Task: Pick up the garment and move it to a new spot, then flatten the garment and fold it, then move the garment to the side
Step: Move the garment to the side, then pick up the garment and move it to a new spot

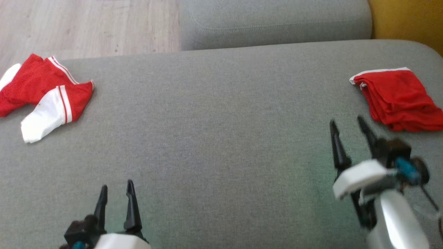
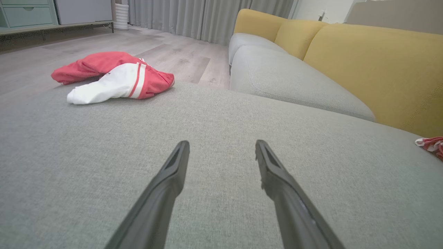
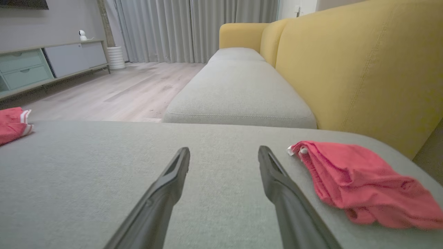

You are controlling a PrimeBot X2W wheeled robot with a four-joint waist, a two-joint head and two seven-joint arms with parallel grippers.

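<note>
Head view, cushion: a big grey cushion (image 1: 221, 114) spreads across the middle, with wood floor (image 1: 86, 24) past its far left edge.
Head view, crumpled garment: the red-and-white crumpled garment (image 1: 45, 93) lies bunched at the cushion's far left edge, one white sleeve poking toward us.
Head view, folded garment: the red folded garment (image 1: 398, 100) sits on the cushion's right side, white trim along its top.
Head view, left gripper: the left gripper (image 1: 117, 184) is low at the left, fingers apart and empty, well away from both garments.
Head view, right gripper: the right gripper (image 1: 346, 120) is a bit blurred, fingers spread and holding nothing, tips near the folded garment.
Left wrist view, left gripper: the jaws of the left gripper (image 2: 222, 142) are wide, with bare cushion between them.
Left wrist view, garments: the crumpled garment (image 2: 117, 76) is ahead to the left; a scrap of the folded garment (image 2: 431, 144) shows at the right edge.
Left wrist view, backrest: the yellow backrest (image 2: 373, 65) runs along the right.
Right wrist view, right gripper: the fingers of the right gripper (image 3: 224, 148) are fully parted, with nothing in them.
Right wrist view, folded garment: the folded garment (image 3: 356, 180) lies just beside the right-hand finger, outside the gap.
Right wrist view, crumpled garment: the crumpled garment (image 3: 12, 128) is only a red corner at the far left.
</note>
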